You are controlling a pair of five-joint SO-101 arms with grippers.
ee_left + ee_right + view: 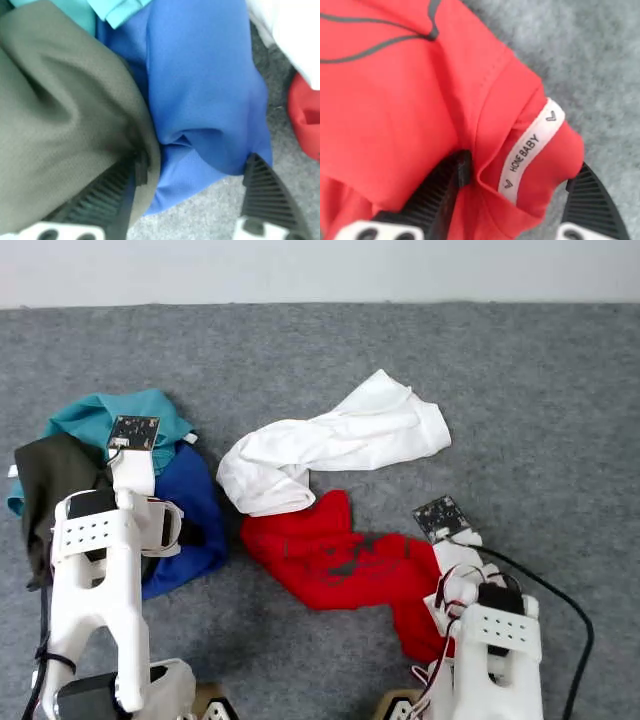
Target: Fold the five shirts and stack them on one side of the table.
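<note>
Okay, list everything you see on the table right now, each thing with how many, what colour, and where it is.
teal shirt: one, teal, far end of the pile by the left arm
dark shirt: one, dark olive-grey, bunched on the outer side of that pile
blue shirt: one, blue, inner side of the pile, touching the dark shirt
white shirt: one, white, crumpled mid-table, its near end overlapping the red shirt
red shirt: one, red, crumpled, running from mid-table to the right arm
table cover: one, grey
cable: one, black, beside the right arm
left arm: one, white, over the pile
right arm: one, white
left gripper: one, open, straddling a blue shirt fold
right gripper: one, open, straddling the red shirt's sleeve end
</note>
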